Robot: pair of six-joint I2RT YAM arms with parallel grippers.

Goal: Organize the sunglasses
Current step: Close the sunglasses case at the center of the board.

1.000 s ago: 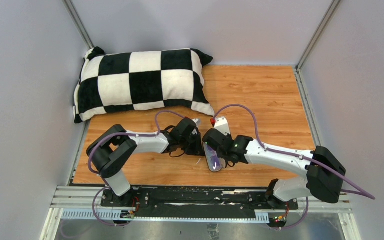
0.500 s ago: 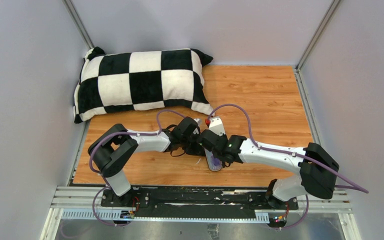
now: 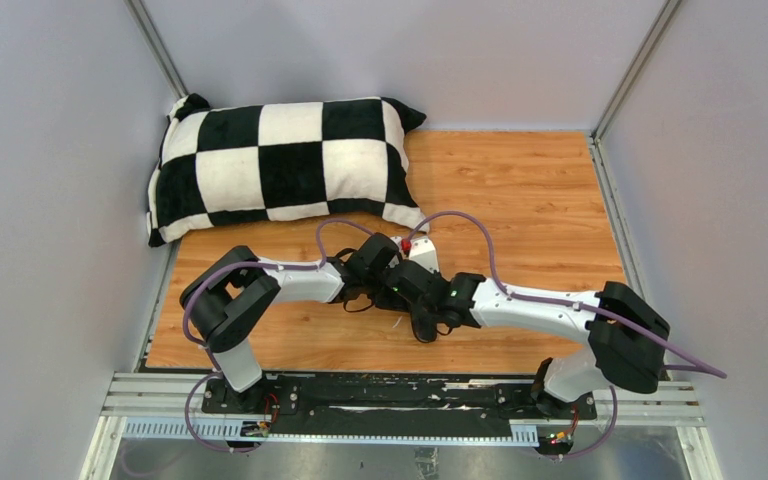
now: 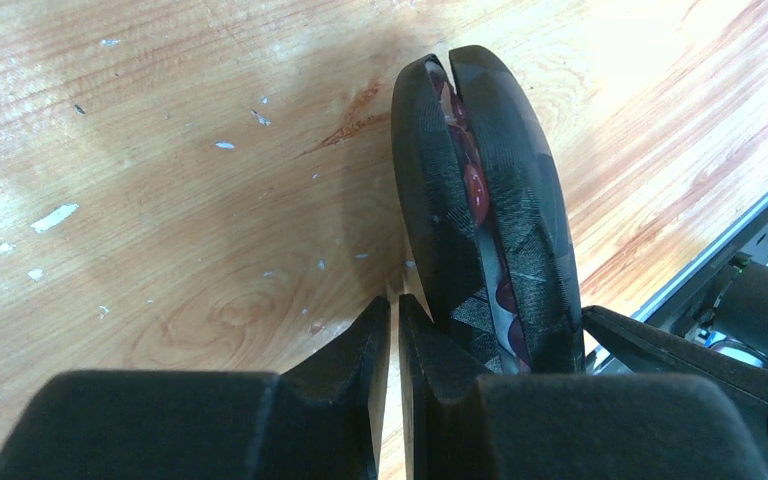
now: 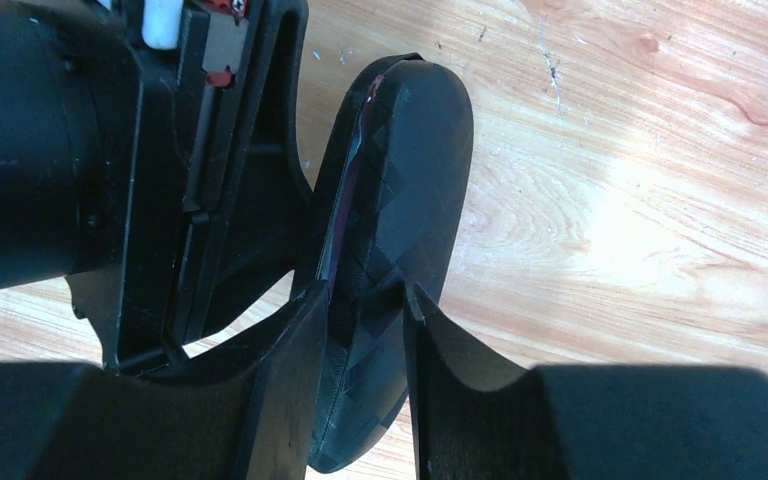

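Note:
The black oblong case [image 4: 505, 210] stands on edge on the wooden table, its two halves almost together. The sunglasses [image 4: 474, 186] show only as pink-red lenses in the narrow slit, and as a thin pink sliver in the right wrist view [image 5: 345, 205]. My left gripper [image 4: 395, 318] is shut and empty, its fingertips right beside the case's left shell. My right gripper [image 5: 365, 295] straddles the case [image 5: 410, 170] and is opening. In the top view both grippers meet mid-table, the left gripper [image 3: 392, 290] beside the right gripper [image 3: 422, 318], with the case mostly hidden under them.
A black-and-white checkered pillow [image 3: 280, 165] lies at the back left. The table's front rail [image 3: 360, 395] runs under the arm bases. Grey walls enclose the table on three sides.
My right arm has moved left toward the left gripper. The case, which showed purple lenses from above, has swung nearly shut and now looks dark.

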